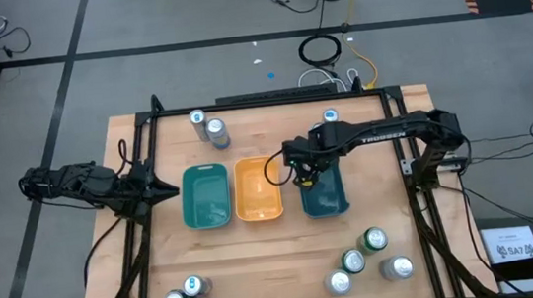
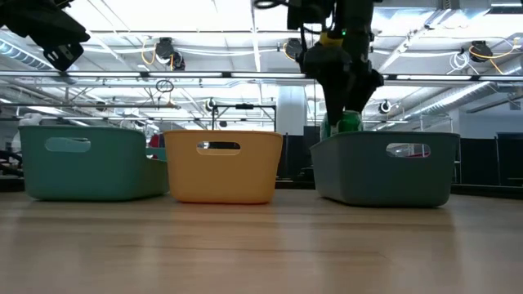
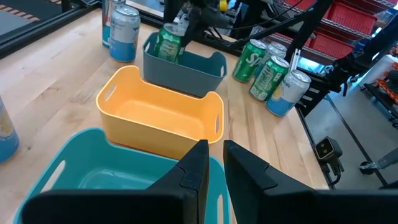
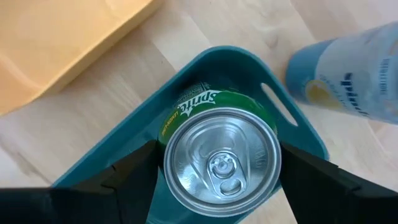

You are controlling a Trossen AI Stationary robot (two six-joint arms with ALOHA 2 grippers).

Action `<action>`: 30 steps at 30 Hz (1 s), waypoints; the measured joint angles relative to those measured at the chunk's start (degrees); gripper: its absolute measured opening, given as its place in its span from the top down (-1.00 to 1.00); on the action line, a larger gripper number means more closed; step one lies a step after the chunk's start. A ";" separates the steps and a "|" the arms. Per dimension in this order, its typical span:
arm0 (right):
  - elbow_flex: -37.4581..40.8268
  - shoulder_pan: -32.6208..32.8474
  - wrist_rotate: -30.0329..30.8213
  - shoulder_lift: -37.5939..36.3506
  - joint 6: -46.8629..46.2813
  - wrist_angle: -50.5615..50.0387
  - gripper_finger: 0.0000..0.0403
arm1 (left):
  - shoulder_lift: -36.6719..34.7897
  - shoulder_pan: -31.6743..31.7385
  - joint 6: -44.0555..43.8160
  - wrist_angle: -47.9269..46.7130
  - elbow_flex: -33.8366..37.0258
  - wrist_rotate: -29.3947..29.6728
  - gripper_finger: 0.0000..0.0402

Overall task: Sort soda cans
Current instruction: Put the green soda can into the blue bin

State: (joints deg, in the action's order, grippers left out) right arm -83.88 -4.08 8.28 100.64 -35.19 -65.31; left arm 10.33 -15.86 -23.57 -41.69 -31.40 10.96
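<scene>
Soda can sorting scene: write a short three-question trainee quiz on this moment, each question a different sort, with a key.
1. Multiple choice: The right gripper holds a green can over which tray? A) teal tray B) yellow tray C) dark-green tray
2. True or false: The left gripper is carrying a blue can.
3. Fill in: On the table's near right corner, cans stand loose in a cluster of ____.

Key:
1. C. The jaws grip the can on both sides, above that tray's opening.
2. False. Its jaws sit nearly together with nothing between them, by the teal tray at the table's left edge.
3. Four.
</scene>
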 joint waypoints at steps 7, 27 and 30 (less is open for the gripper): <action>0.02 0.17 -0.55 1.36 0.11 0.73 -0.41 | 0.00 -0.02 0.00 0.00 0.00 0.00 0.71; 0.07 0.28 0.96 -3.11 -2.92 0.36 -0.41 | 0.00 0.00 0.07 -0.02 0.00 0.00 0.71; 0.07 0.28 0.94 -1.55 -2.96 0.45 -0.41 | 0.00 0.00 0.07 -0.02 0.00 0.00 0.71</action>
State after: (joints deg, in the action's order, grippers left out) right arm -83.81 -3.79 9.21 99.08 -38.15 -64.86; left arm 10.33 -15.86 -23.51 -41.71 -31.40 10.96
